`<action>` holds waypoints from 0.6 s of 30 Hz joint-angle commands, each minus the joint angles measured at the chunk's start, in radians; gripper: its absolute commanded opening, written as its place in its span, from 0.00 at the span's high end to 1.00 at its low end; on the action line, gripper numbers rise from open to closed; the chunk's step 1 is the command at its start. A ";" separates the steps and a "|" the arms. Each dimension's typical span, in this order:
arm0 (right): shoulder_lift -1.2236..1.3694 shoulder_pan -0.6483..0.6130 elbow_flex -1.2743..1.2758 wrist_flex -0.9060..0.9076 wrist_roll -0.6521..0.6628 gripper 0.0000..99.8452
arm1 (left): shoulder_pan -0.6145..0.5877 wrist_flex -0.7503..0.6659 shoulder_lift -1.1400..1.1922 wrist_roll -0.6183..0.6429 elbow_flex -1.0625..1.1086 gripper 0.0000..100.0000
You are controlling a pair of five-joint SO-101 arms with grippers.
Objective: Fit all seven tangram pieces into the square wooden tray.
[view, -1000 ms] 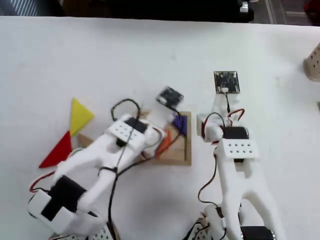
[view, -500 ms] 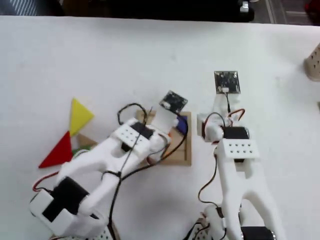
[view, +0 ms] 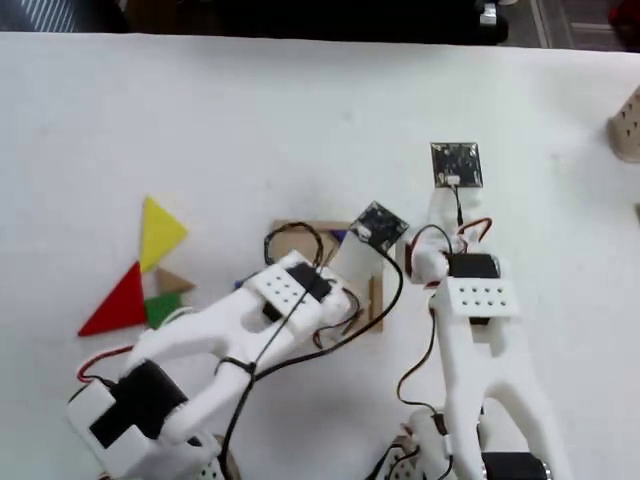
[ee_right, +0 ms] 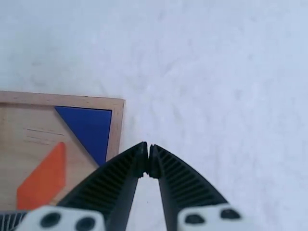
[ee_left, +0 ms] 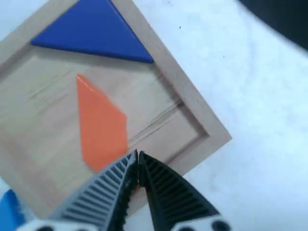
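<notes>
Tray (ee_left: 192,108) holds orange piece (ee_left: 101,127) flat near blue triangle (ee_left: 96,26); left gripper (ee_left: 138,161) has swung right, closed and empty at the piece's end. Right gripper (ee_right: 147,156) closed, empty, off tray corner. Yellow triangle (view: 160,230), red triangle (view: 118,300), green piece (view: 160,308) wait outside

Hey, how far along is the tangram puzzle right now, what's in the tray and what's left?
Done: the blue triangle and the orange parallelogram lie flat in the wooden tray. In hand: nothing; the left gripper hangs shut over the parallelogram's end, the right gripper shut beside the tray. Left: the yellow triangle, red triangle and green piece lie on the table outside, so at least three remain.
</notes>
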 commanded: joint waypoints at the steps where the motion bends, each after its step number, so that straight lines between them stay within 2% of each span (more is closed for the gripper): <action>1: -0.036 0.005 -0.049 -0.019 0.014 0.98 | 0.025 -0.017 -0.012 0.008 -0.003 0.98; 4: -0.036 0.005 -0.049 -0.019 0.014 0.98 | -0.018 -0.006 -0.015 0.003 -0.014 0.98; 12: -0.036 0.005 -0.049 -0.019 0.014 0.98 | -0.245 -0.060 -0.005 0.000 -0.077 0.98; 18: -0.036 0.007 -0.049 -0.019 0.014 0.98 | -0.228 -0.195 -0.002 -0.002 0.008 0.98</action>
